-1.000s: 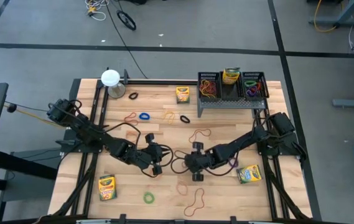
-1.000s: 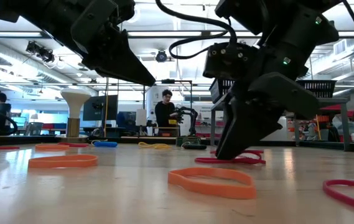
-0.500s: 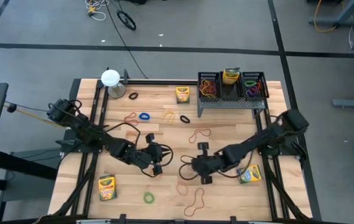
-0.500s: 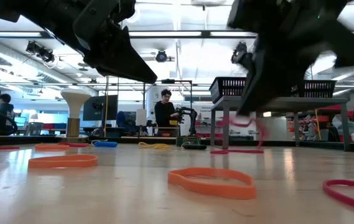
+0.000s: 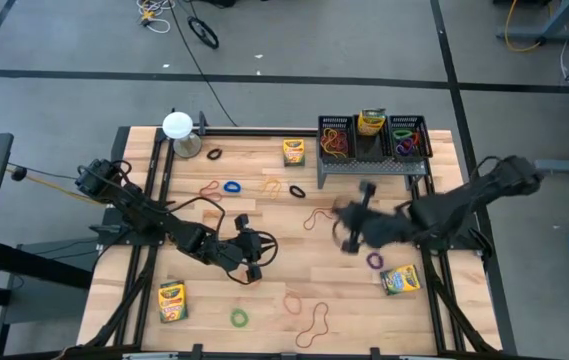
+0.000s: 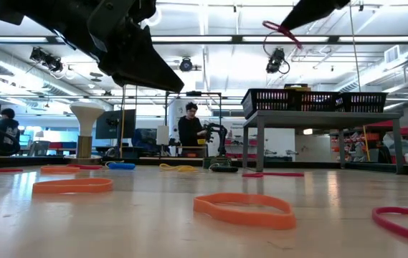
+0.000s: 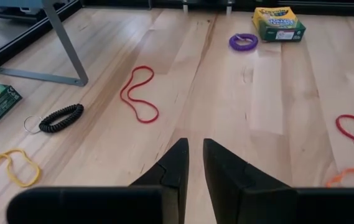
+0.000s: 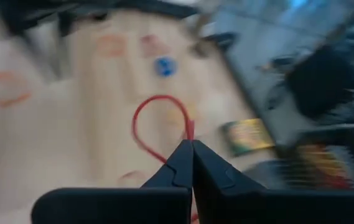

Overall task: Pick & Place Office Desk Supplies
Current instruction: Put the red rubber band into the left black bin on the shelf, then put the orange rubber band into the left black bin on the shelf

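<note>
Above the pale wooden surface (image 5: 264, 215), the right pincer (image 8: 192, 144) is clamped on a thin red rubber-band loop (image 8: 155, 127) dangling from its tips: the carry step. Ahead stands the black wire-mesh rack (image 5: 369, 140); next calls for release over a compartment. The left pincer (image 7: 195, 152) hovers nearly closed, empty.

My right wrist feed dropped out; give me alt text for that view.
The right gripper, jaws shut, pinches a red rubber band whose loop hangs above the wooden table. Beyond it, blurred, lie a crayon box and a blue band.
</note>
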{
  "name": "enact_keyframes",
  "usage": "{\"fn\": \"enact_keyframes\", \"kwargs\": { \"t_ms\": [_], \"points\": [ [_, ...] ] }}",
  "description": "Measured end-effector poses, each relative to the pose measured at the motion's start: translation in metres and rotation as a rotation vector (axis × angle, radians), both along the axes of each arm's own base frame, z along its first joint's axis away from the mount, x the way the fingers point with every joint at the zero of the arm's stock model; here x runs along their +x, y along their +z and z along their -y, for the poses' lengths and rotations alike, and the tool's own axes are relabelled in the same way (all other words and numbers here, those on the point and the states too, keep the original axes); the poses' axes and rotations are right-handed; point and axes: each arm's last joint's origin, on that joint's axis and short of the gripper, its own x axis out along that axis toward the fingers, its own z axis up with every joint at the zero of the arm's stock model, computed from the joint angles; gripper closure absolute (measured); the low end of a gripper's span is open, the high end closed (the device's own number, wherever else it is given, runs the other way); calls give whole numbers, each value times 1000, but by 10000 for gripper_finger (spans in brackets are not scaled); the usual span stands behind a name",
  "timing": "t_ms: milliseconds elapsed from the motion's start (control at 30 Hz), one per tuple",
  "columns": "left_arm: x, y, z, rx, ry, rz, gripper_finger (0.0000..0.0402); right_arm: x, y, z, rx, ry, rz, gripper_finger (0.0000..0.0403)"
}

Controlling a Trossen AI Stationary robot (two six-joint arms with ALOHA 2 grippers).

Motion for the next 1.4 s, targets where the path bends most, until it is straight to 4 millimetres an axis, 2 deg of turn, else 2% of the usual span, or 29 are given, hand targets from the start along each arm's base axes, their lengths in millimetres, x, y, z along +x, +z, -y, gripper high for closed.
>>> {"fn": "enact_keyframes", "kwargs": {
  "t_ms": [167,300,500,667,800,1000,1400],
  "points": [
    [0,0,0,-1,0,1,344,-12,26,50,-45,-181,91,401],
    [0,0,0,-2,0,4,344,-12,32,94,-71,-327,100,401],
    [0,1,0,-4,0,7,344,-4,20,154,-18,-437,45,402],
    [0,1,0,-5,0,9,344,2,0,189,13,-508,-40,399],
    [0,1,0,-5,0,10,344,8,-12,203,15,-540,-72,391],
    [0,1,0,-5,0,10,344,19,-24,209,9,-531,-105,363],
    [1,1,0,-7,0,13,344,18,-20,207,12,-550,-67,230]
  ]
}}
